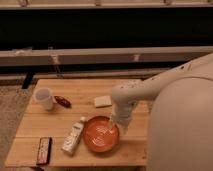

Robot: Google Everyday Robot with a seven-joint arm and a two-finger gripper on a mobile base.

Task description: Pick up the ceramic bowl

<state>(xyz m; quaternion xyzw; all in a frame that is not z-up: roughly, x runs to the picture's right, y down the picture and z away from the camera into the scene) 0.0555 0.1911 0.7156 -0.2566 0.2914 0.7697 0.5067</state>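
The ceramic bowl (100, 134) is wide, shallow and orange-red with pale swirl lines inside. It sits on the wooden table (80, 105) near the front edge, right of centre. My gripper (120, 126) hangs from the white arm straight down onto the bowl's right rim. The wrist hides how it meets the rim.
A white mug (44, 98) stands at the table's left, with a small dark red item (62, 101) beside it. A pale sponge-like block (103, 101) lies behind the bowl. A white bottle (74, 136) lies left of the bowl, and a dark bar (43, 150) lies at the front left corner.
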